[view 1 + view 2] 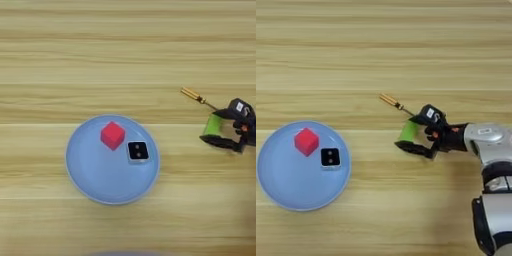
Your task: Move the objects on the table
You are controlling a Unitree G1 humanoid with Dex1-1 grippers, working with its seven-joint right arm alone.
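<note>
Wooden table (75,55), light tan, horiz. grain stripes; fills both views.

Blue plate (95,185), large, round, lies flat on table; taken as ref. landmark for all items below.

Item 1: red cube (112,135). On plate, upper-centre of dish, well inside rim.

Item 2: white cube w/ black top face (137,151). On plate, just right of and slightly below red cube; close to it, whether touching cannot tell. Two pale dots show on black face.

Item 3: lime-green bar (408,131). Off plate, on table well to plate's right, approx. level w/ plate's upper half. Sits between gripper's two fingers.

Item 4: brass-tipped stick (392,102). Thin, lies diagonal on table, right of plate and above green bar; its lower-right end runs toward gripper's upper finger.

Right gripper (411,132), black, on silver forearm (486,139) entering from right edge. Fingers (411,148) part open, one above and one below green bar, bracketing it; firm contact w/ bar cannot be told.
</note>
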